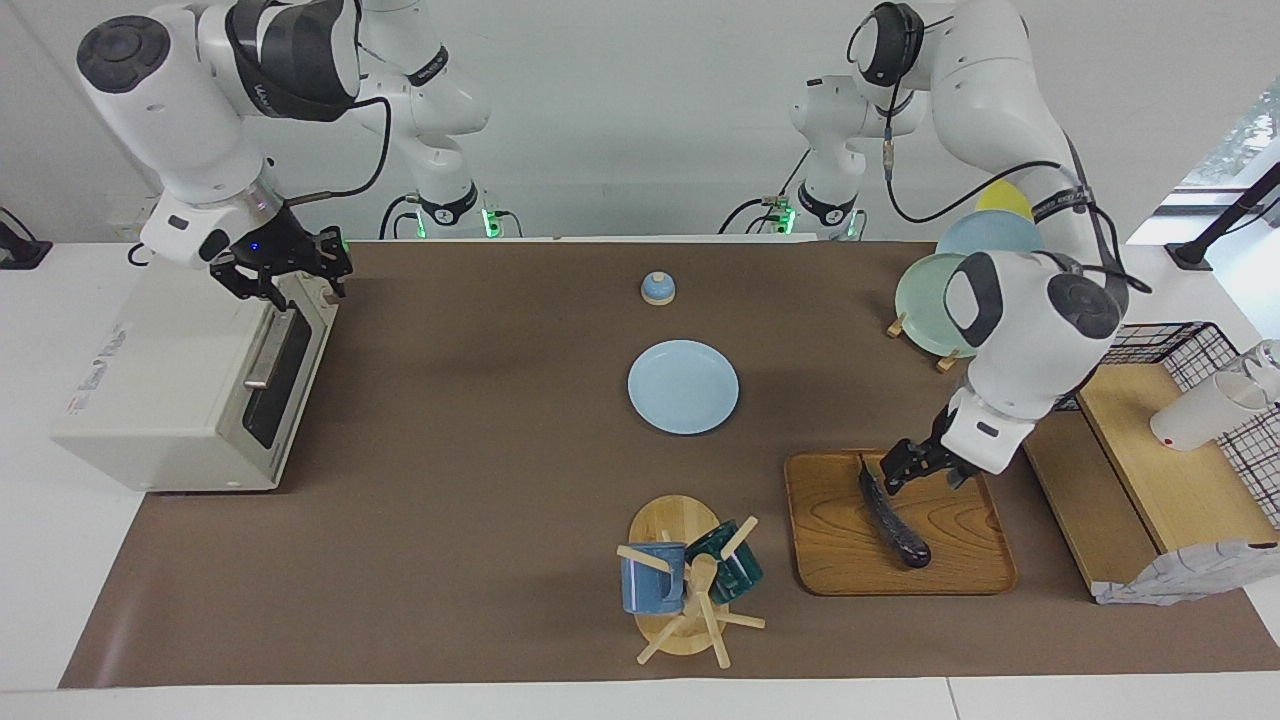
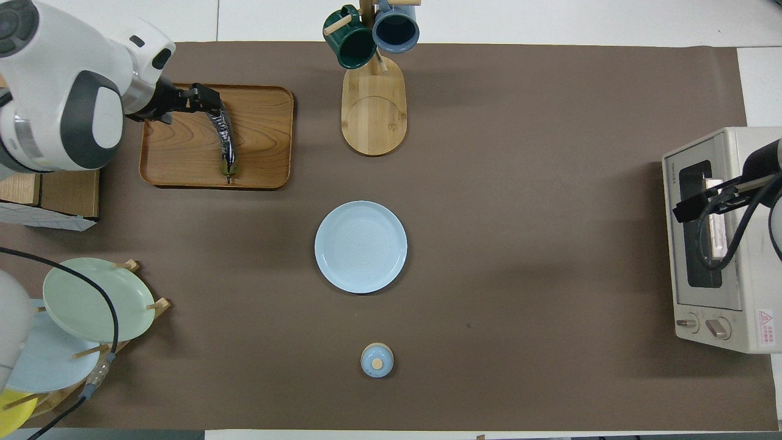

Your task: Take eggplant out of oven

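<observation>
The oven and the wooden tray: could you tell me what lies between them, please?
In the overhead view, the light blue plate lies between the oven and the wooden tray.

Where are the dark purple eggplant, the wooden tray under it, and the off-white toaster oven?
dark purple eggplant (image 1: 893,520), facing view, on the middle of its body.
wooden tray (image 1: 840,545), facing view, on bare wood beside the eggplant.
off-white toaster oven (image 1: 150,390), facing view, on its top panel.

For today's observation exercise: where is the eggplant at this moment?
The eggplant lies on the wooden tray toward the left arm's end of the table, beside the mug tree, with the left gripper at one end.
</observation>
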{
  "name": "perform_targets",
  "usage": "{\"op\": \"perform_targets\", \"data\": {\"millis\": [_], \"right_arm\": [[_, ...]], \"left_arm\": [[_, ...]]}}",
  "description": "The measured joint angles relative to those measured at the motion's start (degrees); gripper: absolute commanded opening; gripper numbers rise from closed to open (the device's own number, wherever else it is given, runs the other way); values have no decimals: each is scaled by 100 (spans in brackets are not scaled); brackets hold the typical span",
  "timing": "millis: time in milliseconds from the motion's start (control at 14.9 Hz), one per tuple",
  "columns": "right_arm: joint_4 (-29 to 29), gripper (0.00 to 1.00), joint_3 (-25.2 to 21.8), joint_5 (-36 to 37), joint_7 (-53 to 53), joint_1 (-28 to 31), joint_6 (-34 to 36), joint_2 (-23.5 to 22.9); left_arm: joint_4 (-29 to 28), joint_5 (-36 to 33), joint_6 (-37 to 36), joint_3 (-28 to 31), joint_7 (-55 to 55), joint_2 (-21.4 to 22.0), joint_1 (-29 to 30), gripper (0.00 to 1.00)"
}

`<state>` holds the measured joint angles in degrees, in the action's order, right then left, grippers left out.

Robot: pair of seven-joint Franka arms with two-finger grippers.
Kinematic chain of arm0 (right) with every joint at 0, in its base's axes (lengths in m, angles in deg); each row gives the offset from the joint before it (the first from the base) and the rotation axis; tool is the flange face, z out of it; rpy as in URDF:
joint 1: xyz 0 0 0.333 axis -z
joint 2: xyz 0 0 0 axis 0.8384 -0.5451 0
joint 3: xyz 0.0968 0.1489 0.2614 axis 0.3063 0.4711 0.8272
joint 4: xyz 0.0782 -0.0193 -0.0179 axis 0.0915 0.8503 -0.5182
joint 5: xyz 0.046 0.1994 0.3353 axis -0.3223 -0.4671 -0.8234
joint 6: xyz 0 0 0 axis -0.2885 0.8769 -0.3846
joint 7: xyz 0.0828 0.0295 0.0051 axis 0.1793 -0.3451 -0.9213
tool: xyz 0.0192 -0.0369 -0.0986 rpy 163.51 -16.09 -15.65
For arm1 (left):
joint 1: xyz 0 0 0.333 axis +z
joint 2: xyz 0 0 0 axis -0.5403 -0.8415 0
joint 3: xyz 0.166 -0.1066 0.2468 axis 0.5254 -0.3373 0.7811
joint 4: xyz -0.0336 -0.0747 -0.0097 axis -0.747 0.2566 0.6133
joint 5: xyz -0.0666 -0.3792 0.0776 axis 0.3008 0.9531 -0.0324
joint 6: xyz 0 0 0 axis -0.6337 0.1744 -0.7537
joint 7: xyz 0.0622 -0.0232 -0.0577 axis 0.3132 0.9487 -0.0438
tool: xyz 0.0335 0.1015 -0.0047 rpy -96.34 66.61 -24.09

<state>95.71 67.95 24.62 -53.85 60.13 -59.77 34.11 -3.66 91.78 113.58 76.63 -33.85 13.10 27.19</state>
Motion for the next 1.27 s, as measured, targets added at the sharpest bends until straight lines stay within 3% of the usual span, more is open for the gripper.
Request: {"op": "perform_targets", "data": {"millis": [402, 670, 938, 1273], "right_arm": [[-280, 100, -271, 0, 407, -502, 249, -69], [-279, 100, -442, 0, 407, -505, 266, -79], [-280, 100, -450, 0, 407, -506, 265, -80], [-320, 100, -450, 0, 407, -504, 263, -77]], "left_arm": [[-72, -256, -1924, 96, 0, 1563, 46, 100], [-677, -313, -2379, 74, 0, 2360, 42, 100], [-1170, -314, -2634, 60, 0, 2599, -29, 100], [-990, -314, -3141, 59, 0, 2659, -56, 100]]}}
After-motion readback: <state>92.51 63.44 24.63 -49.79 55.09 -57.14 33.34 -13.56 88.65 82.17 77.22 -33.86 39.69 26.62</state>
